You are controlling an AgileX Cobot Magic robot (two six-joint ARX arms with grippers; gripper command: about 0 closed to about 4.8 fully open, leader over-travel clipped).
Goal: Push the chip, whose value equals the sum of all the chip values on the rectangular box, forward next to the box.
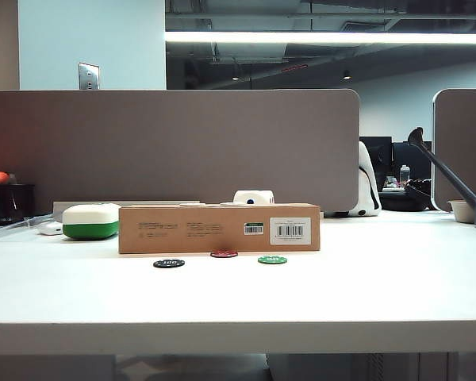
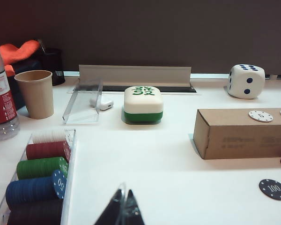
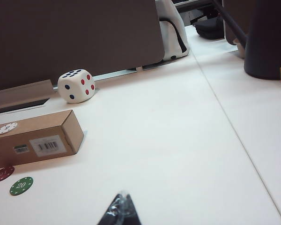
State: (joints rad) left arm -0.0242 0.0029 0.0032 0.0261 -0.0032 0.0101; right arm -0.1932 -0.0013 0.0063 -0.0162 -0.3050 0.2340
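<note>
— White desk [image 1: 381, 286], grey partition [image 1: 174, 143] behind. Gripper status?
— Left gripper [image 2: 122, 211] and right gripper [image 3: 119, 212]: tips together, holding nothing, low over the desk.
— Red chip [image 1: 224, 254]?
— Well apart from both, touching the box [image 1: 219, 228] front.

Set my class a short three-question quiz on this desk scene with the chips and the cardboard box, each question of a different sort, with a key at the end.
1. True or false: the dark-red chip lies right at the front face of the box.
2. Multiple choice: in the exterior view, which loose chip lies furthest left? A. black chip B. green chip C. dark-red chip
3. Fill in: the black chip bears the number ___.

Key:
1. True.
2. A.
3. 100, readable in the left wrist view.

Note: the left gripper and right gripper sit low at each wrist view's edge, tips together, holding nothing.
</note>
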